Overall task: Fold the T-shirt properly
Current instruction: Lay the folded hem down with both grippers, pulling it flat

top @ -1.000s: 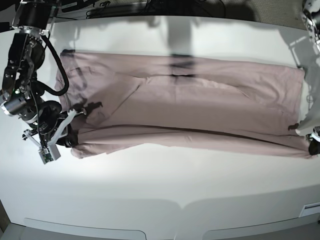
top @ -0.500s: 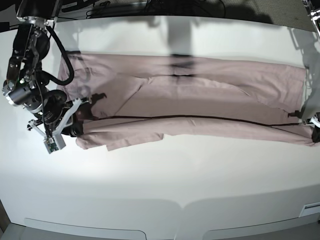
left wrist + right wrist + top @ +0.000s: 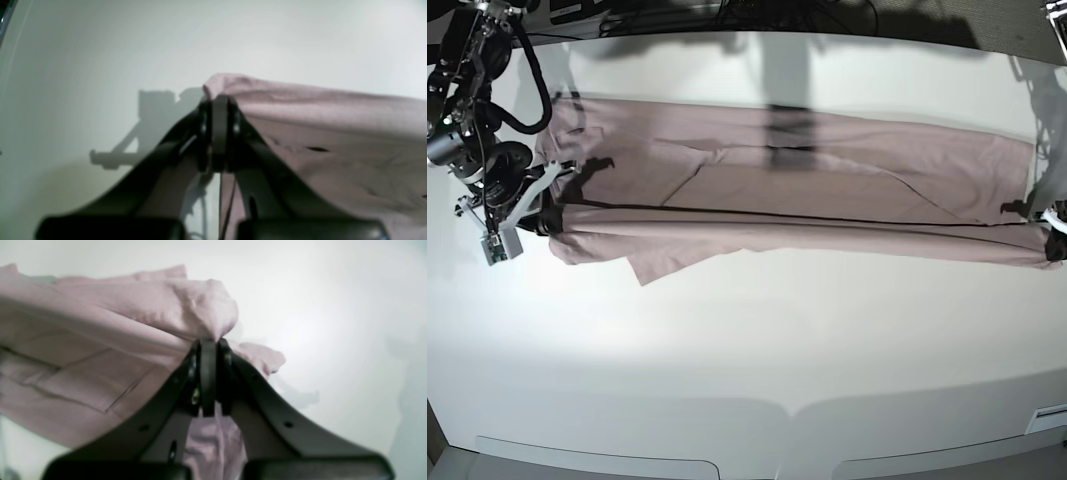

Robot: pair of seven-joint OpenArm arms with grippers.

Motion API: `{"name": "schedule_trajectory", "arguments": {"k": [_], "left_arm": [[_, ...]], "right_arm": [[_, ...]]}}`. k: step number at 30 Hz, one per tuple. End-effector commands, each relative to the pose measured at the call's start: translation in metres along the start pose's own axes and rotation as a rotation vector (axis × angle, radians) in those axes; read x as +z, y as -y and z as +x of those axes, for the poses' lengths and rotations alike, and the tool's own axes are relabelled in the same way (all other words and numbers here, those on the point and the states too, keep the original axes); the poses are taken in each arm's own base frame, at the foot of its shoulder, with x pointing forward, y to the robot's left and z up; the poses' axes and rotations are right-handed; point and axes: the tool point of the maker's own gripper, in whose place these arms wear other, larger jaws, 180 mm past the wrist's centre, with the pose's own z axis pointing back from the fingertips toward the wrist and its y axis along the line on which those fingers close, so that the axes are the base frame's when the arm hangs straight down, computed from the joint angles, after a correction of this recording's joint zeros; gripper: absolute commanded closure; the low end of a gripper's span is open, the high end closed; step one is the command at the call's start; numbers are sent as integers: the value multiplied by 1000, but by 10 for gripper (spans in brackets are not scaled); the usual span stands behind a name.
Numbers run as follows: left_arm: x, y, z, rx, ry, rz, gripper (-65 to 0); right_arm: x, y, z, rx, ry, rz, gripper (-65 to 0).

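The mauve-pink T-shirt (image 3: 827, 190) lies stretched lengthwise across the white table, its far long edge lifted and folded over toward the near edge. My left gripper (image 3: 1055, 242) is at the right rim of the base view, shut on the T-shirt's corner (image 3: 220, 90). My right gripper (image 3: 545, 222) at the left of the base view is shut on the other end's bunched cloth (image 3: 213, 320). In the left wrist view my left gripper (image 3: 218, 100) pinches the hem; in the right wrist view my right gripper (image 3: 209, 343) pinches a fold.
The white table (image 3: 757, 360) spreads broadly beyond the shirt. A loose sleeve flap (image 3: 662, 262) hangs out below the folded edge at left. Black cables (image 3: 532, 75) trail from the right arm at the top left corner.
Both grippers have carried the shirt's far edge up and toward me, toward the near edge. The raised fold line has moved closer to me and the shirt is narrower.
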Motion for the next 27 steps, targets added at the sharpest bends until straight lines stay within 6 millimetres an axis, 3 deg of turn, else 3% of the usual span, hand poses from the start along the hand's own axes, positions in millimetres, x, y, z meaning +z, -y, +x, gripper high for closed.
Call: {"name": "schedule_trajectory", "arguments": {"k": [1, 7, 20, 27], "left_arm": [[7, -7, 23, -26, 59, 18, 0], [17, -2, 24, -55, 42, 37, 0], [21, 0, 9, -67, -23, 35, 0], [28, 5, 29, -86, 22, 53, 0]], "right_arm": [[5, 3, 13, 17, 46, -6, 0], [7, -8, -5, 4, -7, 44, 0], [10, -11, -27, 3, -102, 50, 0], [21, -16, 1, 67, -27, 34, 0]]}}
